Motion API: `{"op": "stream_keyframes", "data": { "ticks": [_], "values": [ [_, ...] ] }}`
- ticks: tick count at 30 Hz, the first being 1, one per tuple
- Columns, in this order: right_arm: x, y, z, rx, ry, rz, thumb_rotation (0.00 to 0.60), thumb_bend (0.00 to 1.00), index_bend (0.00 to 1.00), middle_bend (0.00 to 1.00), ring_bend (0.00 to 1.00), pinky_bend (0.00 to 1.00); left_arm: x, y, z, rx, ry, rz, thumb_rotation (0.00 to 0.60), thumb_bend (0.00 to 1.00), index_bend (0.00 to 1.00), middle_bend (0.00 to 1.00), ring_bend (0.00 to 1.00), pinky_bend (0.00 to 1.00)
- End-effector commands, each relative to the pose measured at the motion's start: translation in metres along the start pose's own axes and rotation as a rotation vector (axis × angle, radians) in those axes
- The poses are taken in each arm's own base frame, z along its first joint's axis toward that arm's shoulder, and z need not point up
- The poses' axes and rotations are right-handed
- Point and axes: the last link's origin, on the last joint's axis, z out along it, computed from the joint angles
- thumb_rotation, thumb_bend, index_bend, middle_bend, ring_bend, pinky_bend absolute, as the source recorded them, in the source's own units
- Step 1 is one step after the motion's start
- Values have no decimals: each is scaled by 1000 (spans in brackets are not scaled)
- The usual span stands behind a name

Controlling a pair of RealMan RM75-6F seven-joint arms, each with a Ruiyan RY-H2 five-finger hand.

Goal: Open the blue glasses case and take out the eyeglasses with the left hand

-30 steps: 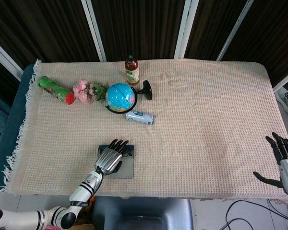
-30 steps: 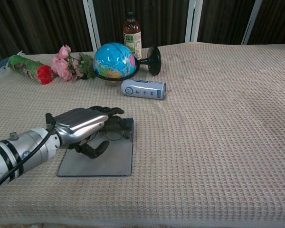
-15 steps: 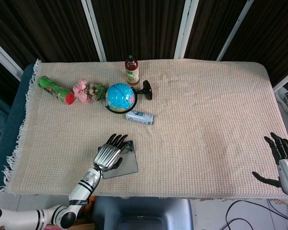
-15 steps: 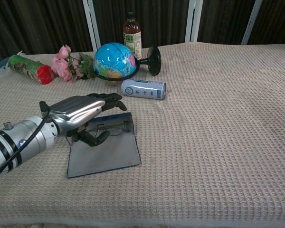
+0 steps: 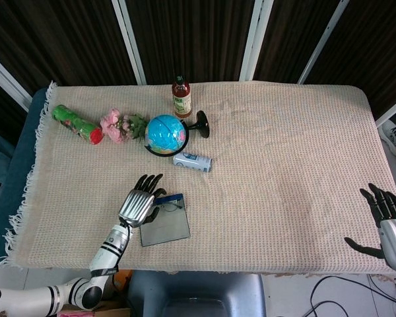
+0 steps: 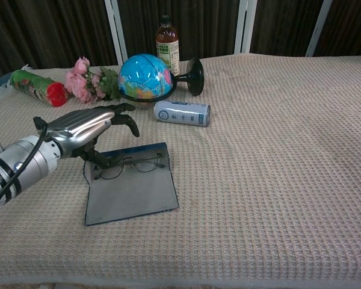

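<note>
The blue glasses case (image 6: 131, 194) lies open near the table's front left, with its grey lid flat toward me and its blue-rimmed tray behind. The thin-framed eyeglasses (image 6: 129, 165) rest in the tray, partly covered by my left thumb. My left hand (image 6: 84, 126) hovers just above and left of the tray, fingers spread and arched; its thumb hangs near the case's left end, and I cannot tell whether it touches. In the head view the left hand (image 5: 137, 201) sits left of the case (image 5: 165, 223) and the eyeglasses (image 5: 167, 208). My right hand (image 5: 387, 221) hangs open off the table's front right corner.
Behind the case lie a white can (image 6: 182, 113) on its side, a globe (image 6: 144, 77) on a black stand, a brown bottle (image 6: 167, 41), pink flowers (image 6: 84, 84) and a green-red tube (image 6: 36, 87). A woven cloth (image 6: 277, 168) covers the table.
My left hand has lifted off the case and drawn back to the left, uncovering most of the eyeglasses. The case has turned slightly and shifted. The right hand has barely moved.
</note>
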Motion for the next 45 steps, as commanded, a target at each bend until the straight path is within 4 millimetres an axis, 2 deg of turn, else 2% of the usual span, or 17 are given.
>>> {"op": "stream_keyframes", "data": {
  "ticks": [1, 21, 45],
  "values": [
    [0, 0, 0, 4, -4, -4, 600, 217, 0, 0, 0, 0, -2, -2, 5, 15, -9, -20, 600, 420, 310, 0, 0, 0],
    [1, 1, 1, -2, 4, -1, 600, 217, 0, 0, 0, 0, -10, -9, 12, 51, -56, -12, 600, 427, 376, 0, 0, 0],
    [0, 0, 1, -4, 2, -8, 600, 218, 0, 0, 0, 0, -9, -10, 13, 40, -73, -27, 600, 454, 395, 0, 0, 0]
  ]
}}
